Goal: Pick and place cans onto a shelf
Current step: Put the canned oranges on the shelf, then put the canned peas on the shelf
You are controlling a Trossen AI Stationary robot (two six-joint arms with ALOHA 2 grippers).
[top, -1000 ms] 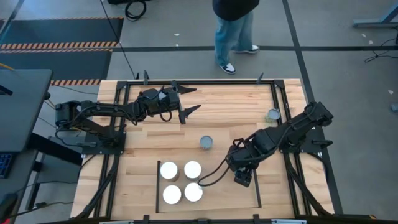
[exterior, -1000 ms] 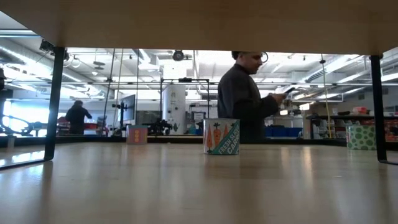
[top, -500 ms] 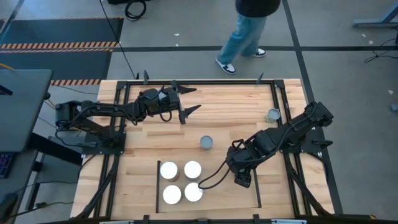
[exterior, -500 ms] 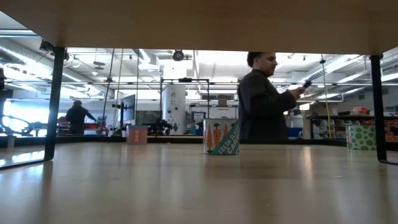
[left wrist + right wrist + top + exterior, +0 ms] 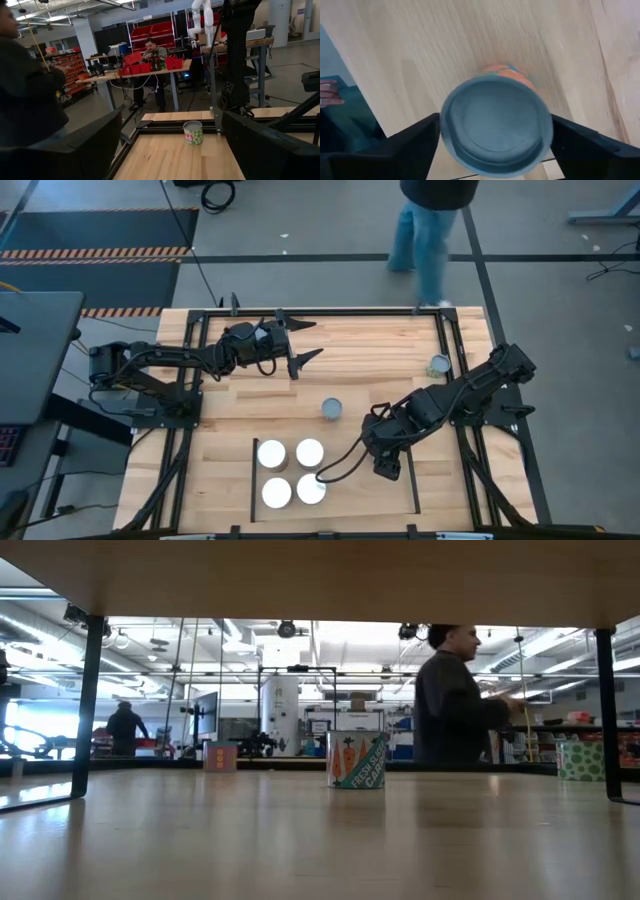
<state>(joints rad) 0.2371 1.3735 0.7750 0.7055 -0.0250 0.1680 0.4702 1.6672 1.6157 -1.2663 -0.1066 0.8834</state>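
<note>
The wooden table [image 5: 250, 405] carries the shelf [image 5: 355, 490] with four white-topped cans [image 5: 291, 470], plus three loose cans [image 5: 332, 410].

five cans [image 5: 291, 471] on shelf [image 5: 370, 495]

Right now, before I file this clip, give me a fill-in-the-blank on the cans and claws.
The shelf holds ___ white-topped cans.
The left claw hangs ___ over the far side of the table, gripping nothing.
The can at the right claw has a grey top and an ___ side.
Missing words: four; open; orange.
</note>
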